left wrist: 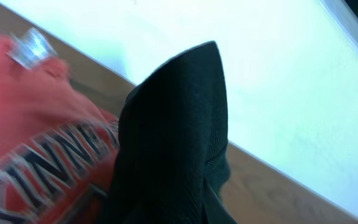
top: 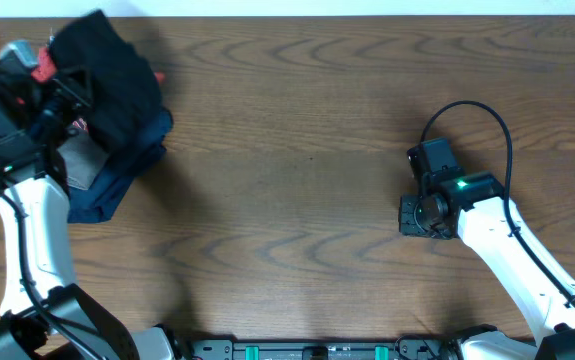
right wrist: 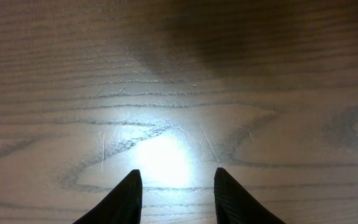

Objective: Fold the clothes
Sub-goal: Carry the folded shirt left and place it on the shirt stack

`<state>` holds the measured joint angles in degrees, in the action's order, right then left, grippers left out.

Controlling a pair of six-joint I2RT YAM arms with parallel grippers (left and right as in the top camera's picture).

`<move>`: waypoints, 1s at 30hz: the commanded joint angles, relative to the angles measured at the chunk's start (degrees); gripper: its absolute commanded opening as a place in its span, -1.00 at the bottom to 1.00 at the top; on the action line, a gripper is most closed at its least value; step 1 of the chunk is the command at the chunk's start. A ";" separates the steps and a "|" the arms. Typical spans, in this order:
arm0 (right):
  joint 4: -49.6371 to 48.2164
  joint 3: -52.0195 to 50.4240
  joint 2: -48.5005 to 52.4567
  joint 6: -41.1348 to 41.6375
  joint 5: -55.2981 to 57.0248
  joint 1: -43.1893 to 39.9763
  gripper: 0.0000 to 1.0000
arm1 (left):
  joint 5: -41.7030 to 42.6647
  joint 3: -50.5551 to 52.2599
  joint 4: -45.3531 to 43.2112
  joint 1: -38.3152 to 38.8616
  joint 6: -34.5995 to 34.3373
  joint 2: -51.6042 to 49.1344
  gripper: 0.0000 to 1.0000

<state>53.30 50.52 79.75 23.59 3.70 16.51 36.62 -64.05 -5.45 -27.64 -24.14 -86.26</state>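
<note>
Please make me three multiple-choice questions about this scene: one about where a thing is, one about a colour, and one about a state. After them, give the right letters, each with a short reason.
1. Where is the black garment?
A. at the far left corner of the table
B. in the middle of the table
C. at the near right edge

2. What colour is the shirt with white lettering?
A. green
B. red
C. yellow

3. How is the right gripper?
A. shut on cloth
B. open over bare wood
C. out of view

Answers:
1 A: the overhead view shows it bunched at that corner.
2 B: the left wrist view shows red fabric around the letters.
3 B: the right wrist view shows both fingertips apart, with only wood between them.
</note>
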 commanded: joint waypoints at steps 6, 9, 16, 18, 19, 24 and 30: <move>0.11 0.94 -0.79 -0.48 0.79 -0.48 -0.27 | -1.81 -2.32 -4.52 -6.73 -3.61 -5.97 -0.79; 0.31 0.94 -0.79 -0.48 0.79 -0.48 -0.27 | -3.23 -2.32 -4.52 -8.98 -3.58 -9.05 -0.79; 1.25 0.94 -0.79 -0.48 0.79 -0.48 -0.26 | -5.31 -2.32 -4.48 -14.19 -3.56 -12.44 -0.79; 1.20 0.94 -0.79 -0.48 0.79 -0.48 -0.26 | -6.23 -2.29 -4.35 -14.80 -3.56 -12.44 -0.78; 1.18 0.94 -0.79 -0.48 0.79 -0.48 -0.27 | -6.23 -2.29 -4.31 -14.88 -3.54 -12.44 -0.73; 1.40 0.94 -0.79 -0.48 0.79 -0.48 -0.26 | -6.08 -2.32 -4.37 -14.91 -3.58 -12.33 0.40; 2.05 0.94 -0.79 -0.52 0.81 -0.48 -0.26 | -6.29 -2.56 -4.07 -16.65 -3.54 -8.90 0.96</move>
<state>55.16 50.52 79.75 23.59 3.70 16.51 31.18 -64.34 -9.21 -42.96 -27.97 -98.54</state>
